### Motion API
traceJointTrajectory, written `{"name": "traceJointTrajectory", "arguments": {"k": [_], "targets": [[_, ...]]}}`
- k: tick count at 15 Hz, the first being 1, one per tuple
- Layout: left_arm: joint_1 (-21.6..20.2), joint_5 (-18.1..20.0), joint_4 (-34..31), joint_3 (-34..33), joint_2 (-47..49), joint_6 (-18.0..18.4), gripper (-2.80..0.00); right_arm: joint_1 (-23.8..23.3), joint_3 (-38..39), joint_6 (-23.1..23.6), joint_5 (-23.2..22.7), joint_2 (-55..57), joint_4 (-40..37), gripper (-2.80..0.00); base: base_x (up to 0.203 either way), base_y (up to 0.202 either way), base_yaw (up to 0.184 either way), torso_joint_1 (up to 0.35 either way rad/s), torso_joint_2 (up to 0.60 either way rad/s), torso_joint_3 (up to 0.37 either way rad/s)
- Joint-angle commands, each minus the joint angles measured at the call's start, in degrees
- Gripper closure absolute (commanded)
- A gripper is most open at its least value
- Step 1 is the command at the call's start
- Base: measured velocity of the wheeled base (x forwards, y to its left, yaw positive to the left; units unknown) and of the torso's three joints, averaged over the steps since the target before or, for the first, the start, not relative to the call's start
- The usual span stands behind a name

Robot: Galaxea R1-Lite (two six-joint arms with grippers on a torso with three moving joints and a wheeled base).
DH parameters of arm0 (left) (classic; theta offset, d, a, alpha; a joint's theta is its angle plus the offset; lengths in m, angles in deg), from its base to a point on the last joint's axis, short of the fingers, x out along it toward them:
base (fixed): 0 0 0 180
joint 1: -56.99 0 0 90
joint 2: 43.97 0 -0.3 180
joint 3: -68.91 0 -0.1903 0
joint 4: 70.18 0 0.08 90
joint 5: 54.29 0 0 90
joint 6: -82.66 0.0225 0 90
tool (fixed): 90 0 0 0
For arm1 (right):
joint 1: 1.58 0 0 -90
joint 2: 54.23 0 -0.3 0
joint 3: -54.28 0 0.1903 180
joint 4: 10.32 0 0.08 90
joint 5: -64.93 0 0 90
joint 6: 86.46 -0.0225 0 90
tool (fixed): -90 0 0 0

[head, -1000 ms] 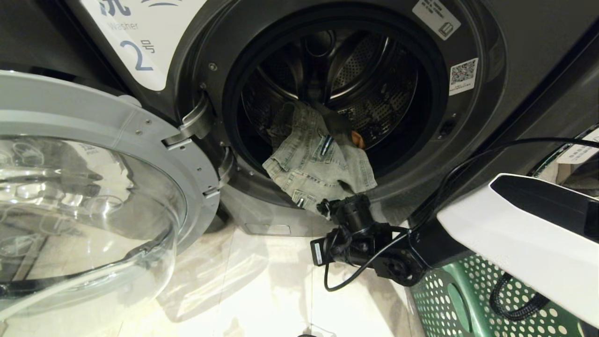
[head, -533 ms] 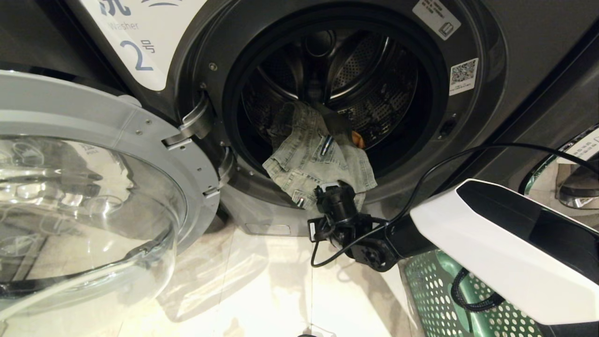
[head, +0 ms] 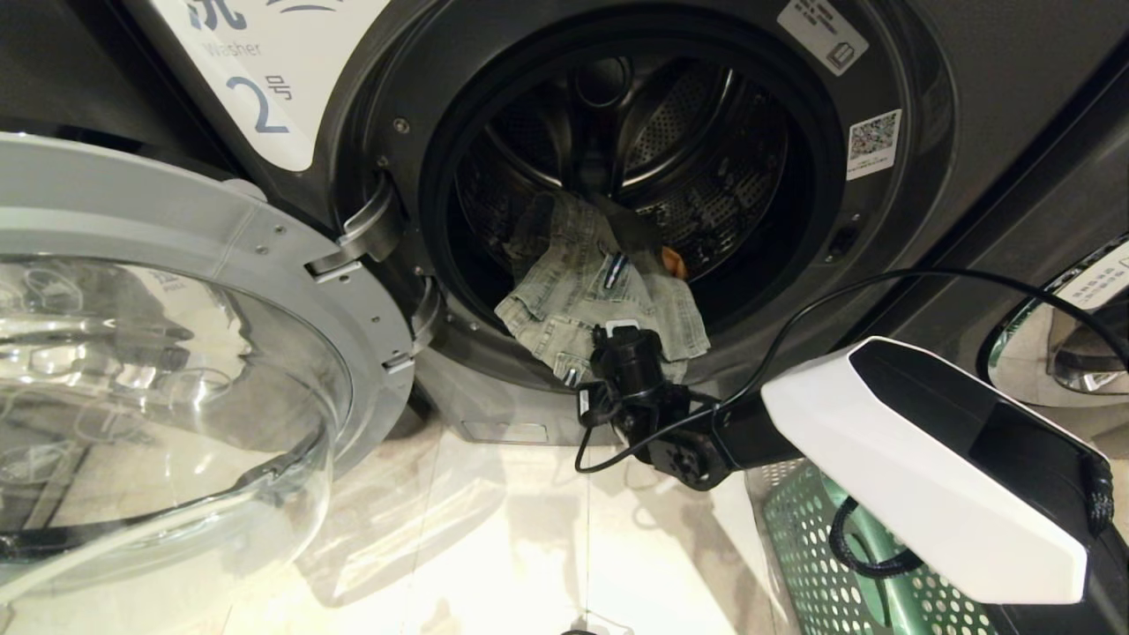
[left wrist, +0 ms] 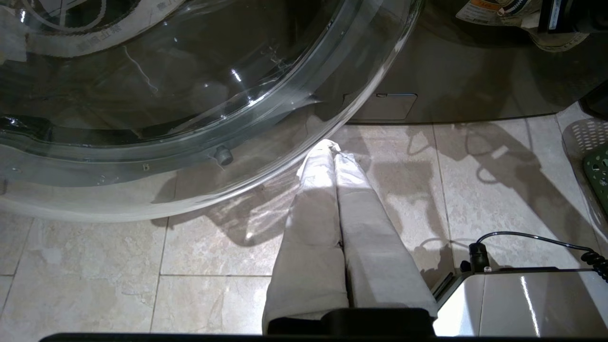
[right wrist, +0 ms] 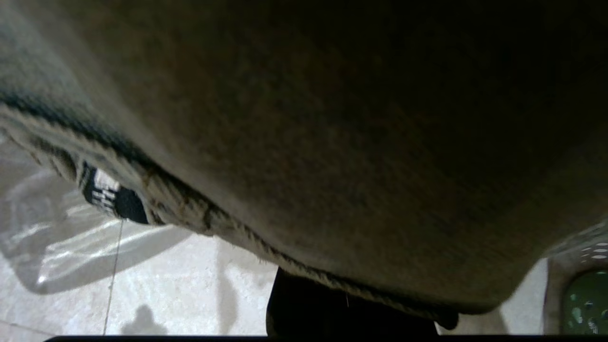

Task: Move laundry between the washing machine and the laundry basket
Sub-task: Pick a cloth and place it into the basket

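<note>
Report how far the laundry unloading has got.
Done: the washing machine door stands open. In hand: the right gripper, shut, is at the grey-green garment hanging over the drum's lip. Left: an orange piece lies deeper inside; the basket's contents aren't visible.

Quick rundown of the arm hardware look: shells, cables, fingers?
Right arm: white shell with a glossy black inset panel, ending in a black wrist and gripper. A thin black cable loops over it, and a braided black cable hangs below. Left gripper: two long, tapered fingers wrapped in pale cloth-like covers.
</note>
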Motion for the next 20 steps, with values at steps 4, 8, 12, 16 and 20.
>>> {"name": "traceJointTrajectory", "arguments": {"k": [4, 8, 12, 16, 20], "targets": [[0.0, 0.0, 0.0, 0.0, 0.1, 0.0, 0.0, -1.4, -0.8, 4.5, 2.1, -1.5, 5.1, 0.0, 0.0, 0.0, 0.0, 0.0, 0.0, 0.0], [0.0, 0.0, 0.0, 0.0, 0.1, 0.0, 0.0, -1.9, -4.8, 7.0, 2.1, -0.3, 8.6, 0.0, 0.0, 0.0, 0.0, 0.0, 0.0, 0.0], [0.0, 0.0, 0.0, 0.0, 0.1, 0.0, 0.0, -2.6, -11.6, 14.6, 2.0, 3.2, 17.9, 0.0, 0.0, 0.0, 0.0, 0.0, 0.0, 0.0], [0.0, 0.0, 0.0, 0.0, 0.1, 0.0, 0.0, -2.7, -19.4, 26.1, -0.8, 9.7, 37.6, 0.0, 0.0, 0.0, 0.0, 0.0, 0.0, 0.0], [0.0, 0.0, 0.0, 0.0, 0.1, 0.0, 0.0, -4.3, -20.3, 33.3, -15.1, 12.5, 49.8, 0.0, 0.0, 0.0, 0.0, 0.0, 0.0, 0.0]]}}
